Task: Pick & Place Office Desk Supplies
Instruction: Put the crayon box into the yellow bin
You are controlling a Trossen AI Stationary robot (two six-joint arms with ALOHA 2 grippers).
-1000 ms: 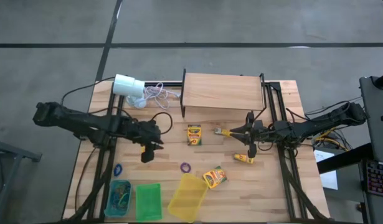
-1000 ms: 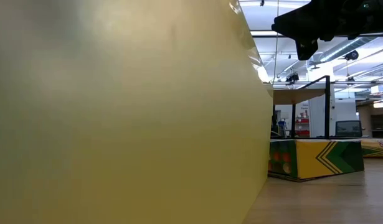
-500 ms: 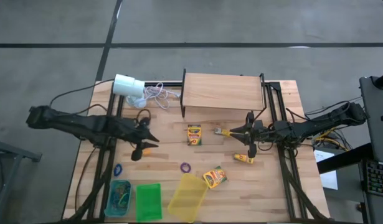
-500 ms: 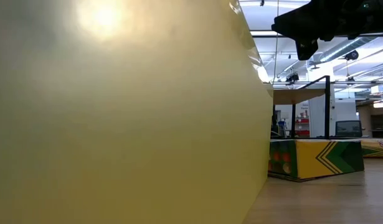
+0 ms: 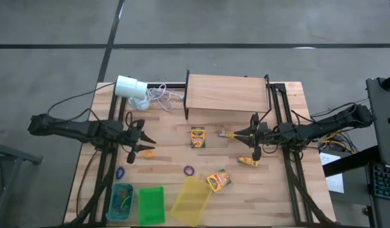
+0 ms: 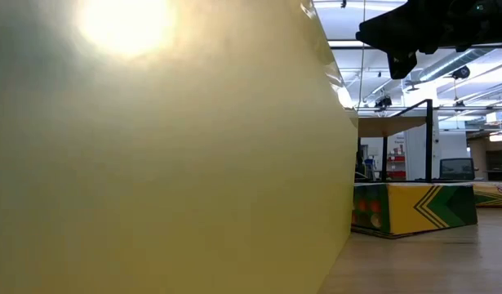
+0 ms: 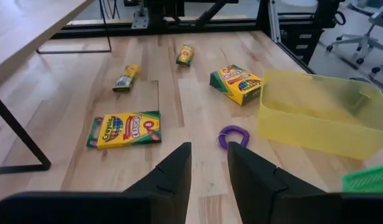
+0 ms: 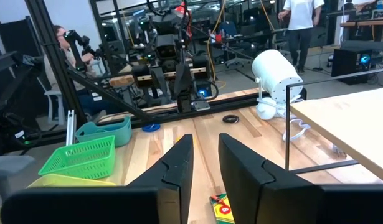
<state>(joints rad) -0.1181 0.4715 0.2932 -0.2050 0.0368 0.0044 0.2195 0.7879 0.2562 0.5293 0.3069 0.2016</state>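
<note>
Your low view is almost wholly blocked by the wall of the yellow bin [image 6: 169, 163] at the near edge; two crayon boxes [image 6: 414, 208], the shelf and the right gripper show past it. Near left, the teal basket [image 5: 121, 201] holds loops too small to separate. The left gripper [image 5: 139, 140] hovers over the left-centre of the table [image 5: 290, 190], fingers [image 7: 172, 174] slightly parted, holding nothing. A purple loop [image 7: 232, 135] lies ahead of it, near the yellow bin. The right gripper [image 5: 253, 135] hovers right of centre, fingers [image 8: 179, 165] narrowly apart, empty. The shelf [image 5: 225, 95] stands at the far edge.
</note>
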